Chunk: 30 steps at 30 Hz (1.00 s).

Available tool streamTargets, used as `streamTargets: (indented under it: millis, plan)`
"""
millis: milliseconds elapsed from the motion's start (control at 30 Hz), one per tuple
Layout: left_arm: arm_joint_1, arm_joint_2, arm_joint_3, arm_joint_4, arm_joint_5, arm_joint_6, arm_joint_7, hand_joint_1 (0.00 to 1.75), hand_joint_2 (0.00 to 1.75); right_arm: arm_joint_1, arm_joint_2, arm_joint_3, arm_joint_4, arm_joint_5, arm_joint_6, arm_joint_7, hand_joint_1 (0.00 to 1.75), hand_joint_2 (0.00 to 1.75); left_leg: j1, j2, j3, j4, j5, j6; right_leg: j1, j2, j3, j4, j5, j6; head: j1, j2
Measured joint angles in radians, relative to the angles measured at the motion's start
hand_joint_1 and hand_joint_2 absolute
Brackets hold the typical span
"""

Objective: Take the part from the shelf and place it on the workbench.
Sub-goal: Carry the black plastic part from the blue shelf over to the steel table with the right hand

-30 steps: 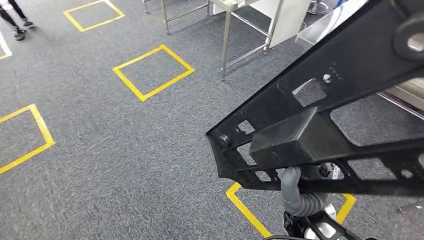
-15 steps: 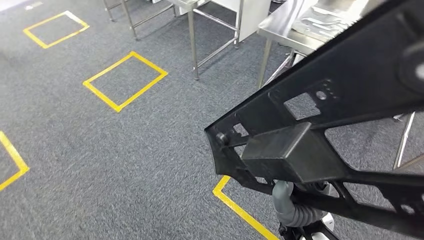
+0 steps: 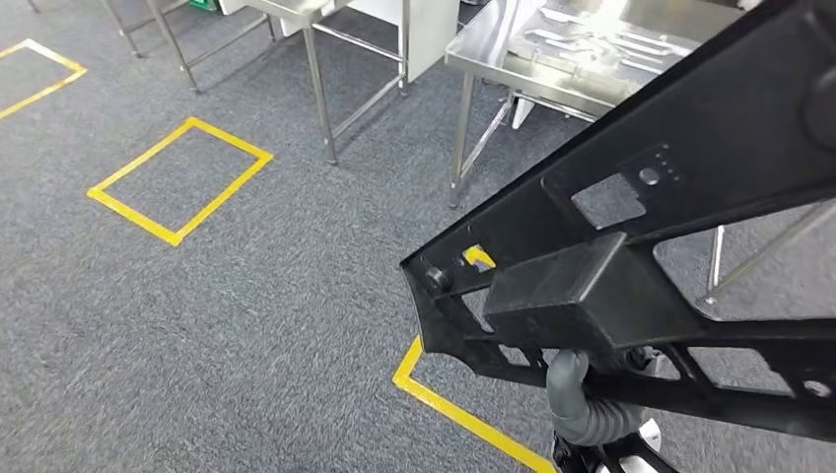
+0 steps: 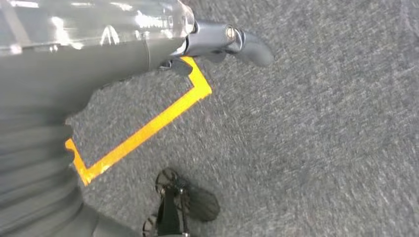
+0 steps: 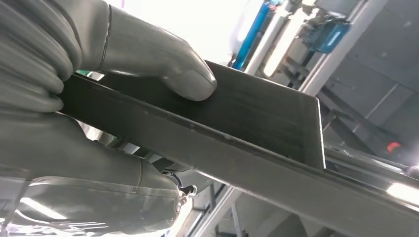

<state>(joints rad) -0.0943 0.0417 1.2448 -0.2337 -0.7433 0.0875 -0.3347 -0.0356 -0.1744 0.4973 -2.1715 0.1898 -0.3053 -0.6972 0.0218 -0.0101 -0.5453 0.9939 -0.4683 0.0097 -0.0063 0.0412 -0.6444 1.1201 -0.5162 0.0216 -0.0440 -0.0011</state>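
Observation:
The part (image 3: pixel 631 266) is a large black frame with cut-outs and a box-shaped block, carried close before my head camera and hiding much of the floor. My right hand (image 3: pixel 577 394) grips it from below; its grey thumb (image 5: pixel 183 74) presses on the flat black plate (image 5: pixel 237 133). The steel workbench (image 3: pixel 493 74) stands ahead at the upper right, with metal pieces lying on its top. My left hand (image 4: pixel 232 42) hangs over the grey carpet with a finger stretched out and nothing in it.
A second steel table frame (image 3: pixel 315 89) stands to the left of the workbench. Yellow tape marks a square (image 3: pixel 177 182) on the carpet at the left and a corner (image 3: pixel 434 389) just below the part. Grey carpet lies open at the lower left.
The whole picture has shifted as I turn and walk: the tables and yellow squares slide left and the workbench comes nearer. The part stays gripped in my right hand.

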Motion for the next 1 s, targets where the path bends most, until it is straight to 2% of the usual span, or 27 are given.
streamTargets:
  millis: [33,67,100,133,167,233,267,300,333,400,467,533,567,600,633,667,700,767,800,833,900,933,1000]
  plan:
    - [0.002,-0.001,0.001,0.000,0.002,0.001,0.000,0.00,1.75,0.005,0.000,0.000,0.000,0.002,-0.001,0.000,1.75,1.75,-0.001,0.012,0.000,0.000,-0.001,0.003,0.000,-0.019,-0.034,0.066,-0.032,0.002,0.000,0.000]
    - [0.004,-0.002,0.003,0.000,0.004,0.001,0.001,0.00,1.75,0.013,-0.001,0.000,0.000,0.005,-0.002,0.000,1.75,1.75,-0.002,0.024,0.000,0.000,-0.002,0.004,-0.001,-0.027,-0.065,0.129,-0.056,0.005,0.000,0.000]
    - [0.005,-0.002,0.004,0.000,0.006,0.002,0.003,0.00,1.75,0.021,-0.001,0.001,0.000,0.008,-0.003,0.000,1.75,1.75,-0.003,0.036,0.000,0.001,-0.004,0.004,-0.003,-0.030,-0.084,0.166,-0.063,0.007,0.000,0.000]
    - [0.004,-0.002,0.006,0.000,0.008,0.002,0.004,0.00,1.75,0.028,-0.001,0.002,0.000,0.010,-0.004,0.000,1.75,1.75,-0.003,0.048,0.001,0.001,-0.005,0.003,-0.004,-0.032,-0.085,0.168,-0.052,0.008,0.000,0.000]
    - [0.003,-0.003,0.007,0.000,0.009,0.003,0.006,0.00,1.75,0.034,-0.002,0.004,0.000,0.010,-0.004,0.000,1.75,1.75,-0.003,0.059,0.003,0.001,-0.008,0.001,-0.006,-0.038,-0.066,0.130,-0.025,0.008,0.000,0.000]
    - [0.002,-0.004,0.010,0.000,0.011,0.006,0.009,0.00,1.75,0.038,-0.003,0.009,0.000,0.010,-0.001,0.000,1.75,1.75,-0.005,0.078,0.010,0.003,-0.014,-0.007,-0.003,-0.075,0.007,-0.007,0.036,0.004,0.000,0.000]
    - [0.002,-0.005,0.011,0.000,0.013,0.008,0.010,0.00,1.75,0.038,-0.003,0.012,0.000,0.010,0.001,0.000,1.75,1.75,-0.008,0.086,0.014,0.004,-0.018,-0.012,0.000,-0.091,0.034,-0.061,0.053,-0.002,0.000,0.000]
    - [0.002,-0.005,0.013,0.000,0.015,0.010,0.011,0.00,1.75,0.039,-0.004,0.014,0.000,0.010,0.003,0.000,1.75,1.75,-0.010,0.094,0.016,0.004,-0.021,-0.018,0.003,-0.101,0.049,-0.091,0.059,-0.008,0.000,0.000]
    - [0.002,-0.006,0.016,0.000,0.016,0.011,0.011,0.00,1.75,0.039,-0.004,0.015,0.000,0.010,0.004,0.000,1.75,1.75,-0.013,0.103,0.019,0.004,-0.023,-0.023,0.007,-0.100,0.050,-0.098,0.056,-0.014,0.000,0.000]
    - [0.000,-0.006,0.020,0.000,0.018,0.014,0.012,0.00,1.75,0.041,-0.004,0.016,0.000,0.010,0.004,0.000,1.75,1.75,-0.011,0.115,0.025,0.004,-0.029,-0.035,0.005,-0.077,0.050,-0.101,0.059,-0.026,0.000,0.000]
    - [-0.004,-0.008,0.023,0.000,0.018,0.013,0.012,0.00,1.75,0.042,-0.004,0.018,0.000,0.009,0.005,0.000,1.75,1.75,-0.007,0.087,0.015,0.040,-0.059,-0.045,0.002,-0.058,0.054,-0.106,0.062,-0.038,0.000,0.000]
    - [-0.001,-0.008,0.024,0.000,0.018,0.012,0.011,0.00,1.75,0.042,-0.004,0.021,0.000,0.008,0.005,0.000,1.75,1.75,-0.005,0.042,-0.037,0.156,-0.122,-0.049,0.002,-0.041,0.055,-0.108,0.063,-0.047,0.000,0.000]
    - [0.002,-0.008,0.025,0.000,0.018,0.010,0.011,0.00,1.75,0.042,-0.004,0.021,0.001,0.007,0.006,0.000,1.75,1.75,-0.005,0.032,-0.072,0.225,-0.150,-0.049,0.003,-0.029,0.054,-0.107,0.063,-0.050,0.000,0.000]
    - [0.005,-0.008,0.025,0.000,0.018,0.008,0.011,0.00,1.75,0.043,-0.004,0.022,0.002,0.007,0.007,0.000,1.75,1.75,-0.005,0.026,-0.098,0.276,-0.162,-0.049,0.004,-0.017,0.054,-0.107,0.063,-0.051,0.000,0.000]
    - [0.006,-0.008,0.025,0.000,0.017,0.007,0.011,0.00,1.75,0.044,-0.004,0.022,0.004,0.007,0.008,0.000,1.75,1.75,-0.005,0.023,-0.110,0.292,-0.154,-0.047,0.006,-0.003,0.055,-0.106,0.063,-0.052,0.000,0.000]
    - [0.007,-0.008,0.026,0.000,0.017,0.006,0.011,0.00,1.75,0.044,-0.004,0.022,0.005,0.007,0.011,0.000,1.75,1.75,-0.005,0.020,-0.104,0.269,-0.127,-0.044,0.007,0.009,0.056,-0.105,0.063,-0.052,0.000,0.000]
    - [0.006,-0.008,0.026,0.000,0.017,0.005,0.010,0.00,1.75,0.045,-0.004,0.022,0.006,0.007,0.015,0.000,1.75,1.75,-0.006,0.013,-0.082,0.212,-0.088,-0.039,0.008,0.022,0.058,-0.104,0.062,-0.052,0.000,0.000]
    - [0.004,-0.005,0.026,0.000,0.016,0.005,0.009,0.00,1.75,0.044,-0.003,0.023,0.007,0.007,0.020,0.000,1.75,1.75,-0.006,-0.027,-0.028,0.079,-0.026,-0.024,0.009,0.044,0.058,-0.102,0.062,-0.049,0.000,0.000]
    - [0.004,-0.004,0.026,0.000,0.016,0.005,0.008,0.00,1.75,0.044,-0.002,0.023,0.008,0.007,0.021,0.000,1.75,1.75,-0.008,-0.044,-0.011,0.037,-0.013,-0.020,0.007,0.054,0.056,-0.101,0.063,-0.045,0.000,0.000]
    - [0.004,-0.002,0.027,0.000,0.016,0.005,0.007,0.00,1.75,0.045,-0.002,0.023,0.009,0.007,0.022,0.000,1.75,1.75,-0.009,-0.054,-0.003,0.017,-0.013,-0.016,0.005,0.064,0.052,-0.101,0.064,-0.039,0.000,0.000]
    - [0.001,-0.001,0.027,0.000,0.015,0.006,0.004,0.00,1.75,0.046,-0.001,0.024,0.010,0.007,0.023,0.000,1.75,1.75,-0.010,-0.041,0.003,0.005,-0.010,-0.010,0.001,0.081,0.047,-0.103,0.068,-0.025,0.000,0.000]
    - [-0.001,0.000,0.027,0.000,0.014,0.006,0.002,0.00,1.75,0.047,-0.001,0.024,0.010,0.007,0.023,0.000,1.75,1.75,-0.008,-0.031,0.007,-0.002,-0.006,-0.006,0.002,0.074,0.045,-0.099,0.064,-0.019,0.000,0.000]
    - [-0.003,0.000,0.027,0.000,0.010,0.005,-0.001,0.00,1.75,0.047,-0.001,0.025,0.010,0.008,0.023,0.000,1.75,1.75,-0.003,-0.009,0.012,-0.016,0.002,0.003,0.004,0.029,0.017,-0.040,0.026,-0.009,0.000,0.000]
